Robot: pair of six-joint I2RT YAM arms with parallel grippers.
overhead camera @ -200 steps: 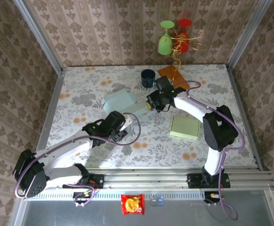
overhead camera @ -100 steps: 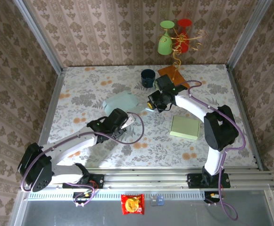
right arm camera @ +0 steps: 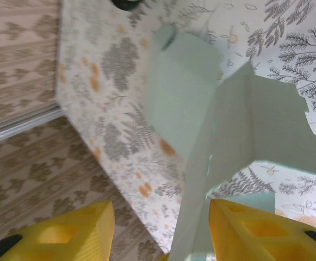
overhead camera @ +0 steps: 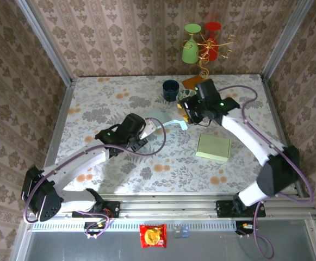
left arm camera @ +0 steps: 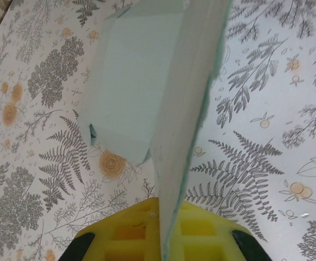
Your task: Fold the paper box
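Mid-fold on the flowered bench, seen from above. Pale paper box near the middle, a little toward the far side, stretched between both arms, long axis running roughly left to right from one claw to the other.

At its near-left end, left claw clamped shut on a raised panel. From the left wrist, that panel stands edge-on and upright between the yellow fingers, the rest of the sheet spread ahead and slightly left over the bench.

At the opposite end, right claw with jaws standing well apart. From the right wrist, a lifted flap in the gap, closer to the right-hand finger than to the other; touching or not, impossible to tell. Gripping nothing, by the look of it.

Left arm therefore the one in charge of the box, right arm alongside and free.

Likely hinge of the coming move: the crease between upright panel and flat sheet, leading straight away from the left claw. Better folded by a swing sideways across that line than by a pull along it.

Well apart from the work: dark cup behind the box, green pad to the right.
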